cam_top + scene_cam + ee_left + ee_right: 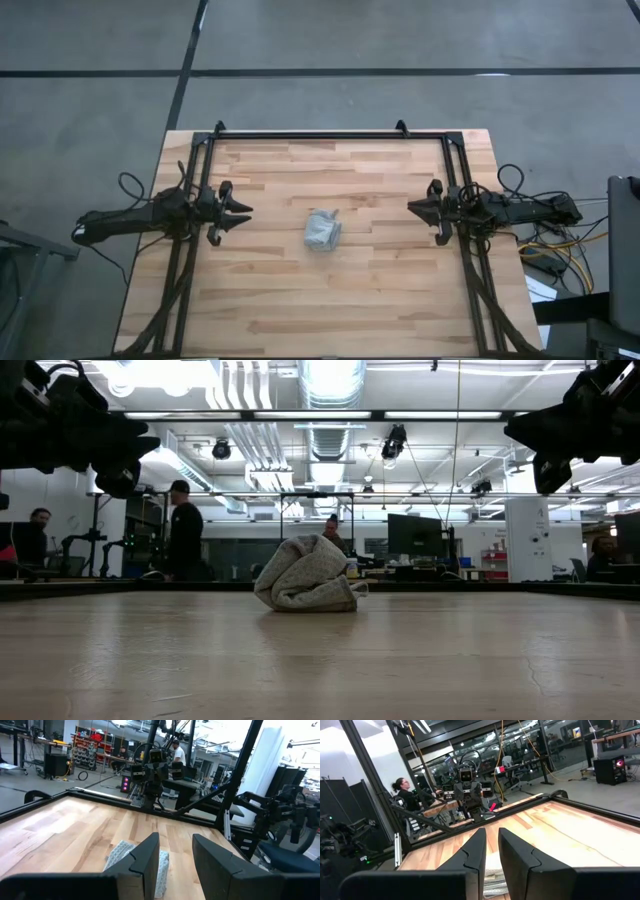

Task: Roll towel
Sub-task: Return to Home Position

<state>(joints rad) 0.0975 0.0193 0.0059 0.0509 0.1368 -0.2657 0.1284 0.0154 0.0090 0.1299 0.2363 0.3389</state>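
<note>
Between left claw [243, 214] and right claw [412, 207] — one towel [321, 231].

Open robotics lab: exposed ducting [325, 400] is running overhead at 12 o'clock, a monitor [413, 535] is standing at 1 o'clock, a person [184, 530] is standing at 11 o'clock, and stocked shelving [92, 747] is lining the hall.

Light wooden tabletop [330, 300] open all round; sole obstacle, bunched grey-blue cloth towel [322, 231] at frame centre, high view.
</note>
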